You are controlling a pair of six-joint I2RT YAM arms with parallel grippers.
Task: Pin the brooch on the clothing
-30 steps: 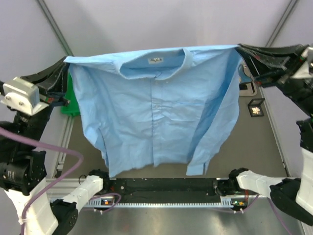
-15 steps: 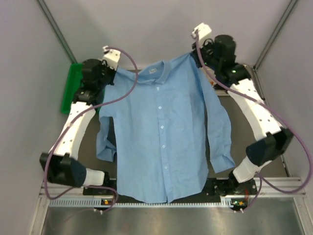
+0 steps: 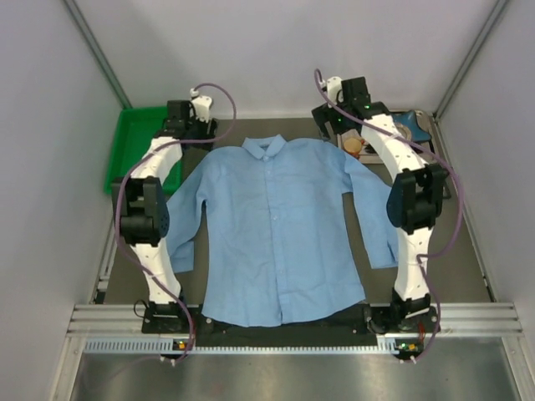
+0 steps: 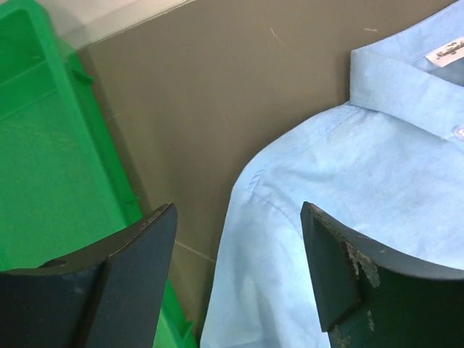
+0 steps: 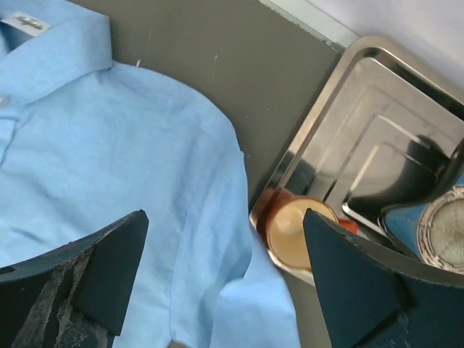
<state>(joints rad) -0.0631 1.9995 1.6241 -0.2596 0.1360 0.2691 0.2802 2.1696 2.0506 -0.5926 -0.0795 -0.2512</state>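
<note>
The clothing point(image 3: 276, 234), a light blue button-up shirt, lies flat on the dark table with its front up, collar at the far end and sleeves spread. My left gripper point(image 3: 191, 127) hovers open over the shirt's left shoulder point(image 4: 348, 217), with nothing between its fingers point(image 4: 238, 210). Over the other shoulder point(image 5: 109, 145) my right gripper point(image 3: 334, 125) stands open and empty too point(image 5: 225, 214). The brooch is out of view.
A green bin point(image 3: 138, 142) stands at the far left, close beside the left gripper point(image 4: 43, 181). At the far right a steel tray point(image 5: 362, 94) holds an orange cup point(image 5: 299, 232) and a blue dish point(image 5: 406, 217). The shirt's hem lies between the arm bases.
Both grippers held the shirt up by its shoulders; they carried it back and down, then opened. The shirt now lies spread flat, released.
</note>
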